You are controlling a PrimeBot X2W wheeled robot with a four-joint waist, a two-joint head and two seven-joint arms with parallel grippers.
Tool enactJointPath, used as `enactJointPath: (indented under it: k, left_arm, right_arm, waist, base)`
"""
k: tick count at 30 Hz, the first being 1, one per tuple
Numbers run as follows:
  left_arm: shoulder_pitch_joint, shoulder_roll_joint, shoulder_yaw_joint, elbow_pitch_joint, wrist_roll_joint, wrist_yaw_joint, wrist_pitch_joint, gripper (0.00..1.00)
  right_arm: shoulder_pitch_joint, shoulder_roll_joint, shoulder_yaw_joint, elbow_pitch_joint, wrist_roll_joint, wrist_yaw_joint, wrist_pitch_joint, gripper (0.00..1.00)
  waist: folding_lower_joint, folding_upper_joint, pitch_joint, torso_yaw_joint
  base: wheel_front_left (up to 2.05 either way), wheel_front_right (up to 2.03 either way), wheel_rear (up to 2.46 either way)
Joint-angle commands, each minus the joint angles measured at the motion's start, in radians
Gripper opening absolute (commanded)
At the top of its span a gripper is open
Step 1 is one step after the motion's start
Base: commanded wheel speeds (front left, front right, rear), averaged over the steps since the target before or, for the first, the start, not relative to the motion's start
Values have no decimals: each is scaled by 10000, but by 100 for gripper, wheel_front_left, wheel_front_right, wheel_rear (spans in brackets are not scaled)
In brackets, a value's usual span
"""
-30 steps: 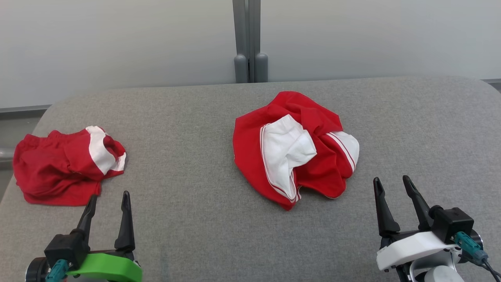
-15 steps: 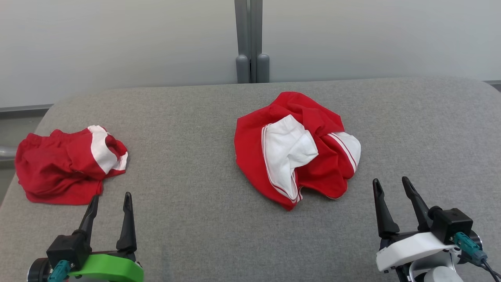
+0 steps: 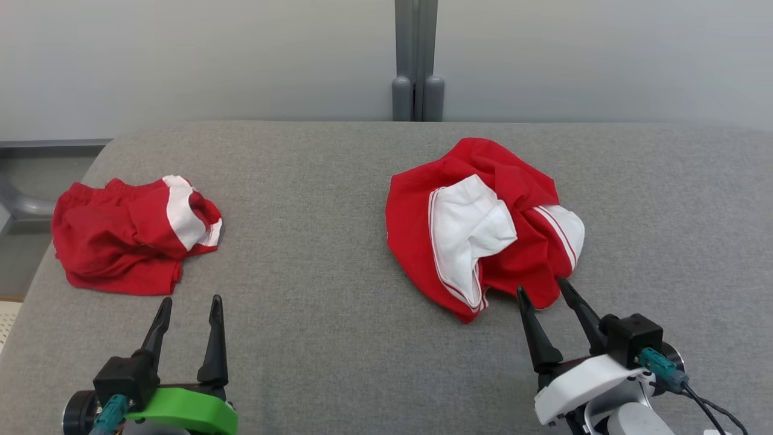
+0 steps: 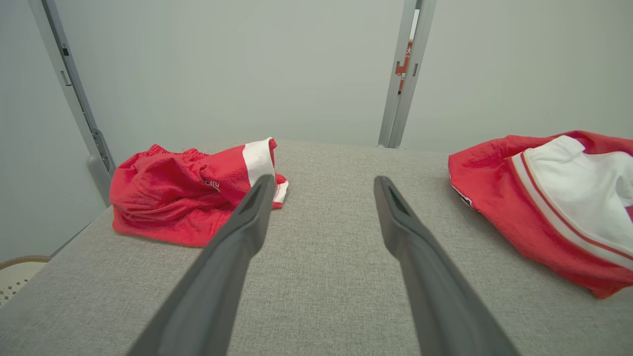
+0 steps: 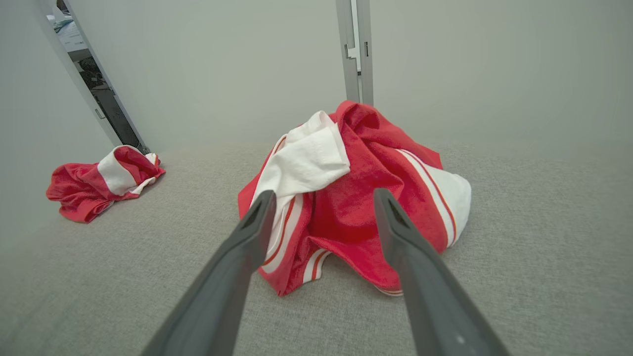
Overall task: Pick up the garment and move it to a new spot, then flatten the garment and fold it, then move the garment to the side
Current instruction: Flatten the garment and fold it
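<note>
Garment (image 3: 483, 229), a crumpled red piece with white panels and striped trim, lies bunched at the centre right of the head view on the grey bench (image 3: 338, 181). It is neither lifted, flattened nor folded. The right fingers (image 3: 534, 332) stand spread apart and empty at the lower right, their tips just at the near hem of the heap; I cannot tell whether they touch the cloth. The left fingers (image 3: 214, 338) are likewise parted and empty at the lower left, apart from a second red garment (image 3: 127, 241) lying at the left edge of the frame.

In the left wrist view, the spread left fingers (image 4: 232, 252) point across bare bench, with the second red garment (image 4: 183, 193) at the left and the task garment (image 4: 544, 198) at the right edge.

In the right wrist view, the open right fingers (image 5: 420, 277) frame the near fold of the heap (image 5: 356, 198), which fills the middle of the frame.

By my judgement the task is barely begun: the first grasp is being lined up, and the pick-up, the move, the flattening, the folding and the setting aside all remain.
</note>
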Motion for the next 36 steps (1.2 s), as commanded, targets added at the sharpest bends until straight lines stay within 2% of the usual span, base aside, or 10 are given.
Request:
enactJointPath:
  k: [1, 16, 17, 18, 21, 27, 36]
  left_arm:
    - [-252, -59, -47, -21, 133, -51, -4, 100]
    - [-961, -270, -695, 283, 131, -64, -4, 100]
    - [-993, -280, -732, 307, 132, -63, -4, 100]
    - [-1043, -292, -760, 331, 126, -63, -4, 100]
    - [-1114, -317, -789, 373, 109, -63, -4, 100]
    - [-1106, -353, -763, 436, 124, -65, -4, 100]
    - [-1202, -393, -826, 536, 160, -67, -2, 100]
  right_arm:
    - [-287, -72, 135, 204, 123, 1, -30, 100]
    - [-2222, -44, 1178, 3617, 661, 1, -31, 100]
    - [-2311, -42, 1193, 3790, 678, 1, -31, 53]
    - [-2472, -19, 1185, 3866, 716, 1, -31, 0]
    - [-2651, 40, 1281, 3903, 809, 1, -31, 0]
    - [-2990, 149, 1987, 3084, 849, 1, -31, 0]
    - [-4237, 348, 4502, 2360, 1301, 1, -31, 0]
  waist:
    - [0, 0, 241, 276]
    - [0, 0, 1192, 1508]
    - [0, 0, 1215, 1561]
    - [0, 0, 1245, 1619]
    - [0, 0, 1277, 1733]
    - [0, 0, 1262, 1863]
    - [0, 0, 1284, 1940]
  base:
    - [0, 0, 0]
    - [0, 0, 0]
    - [0, 0, 0]
    - [0, 0, 0]
    - [0, 0, 0]
    - [0, 0, 0]
    - [0, 0, 0]
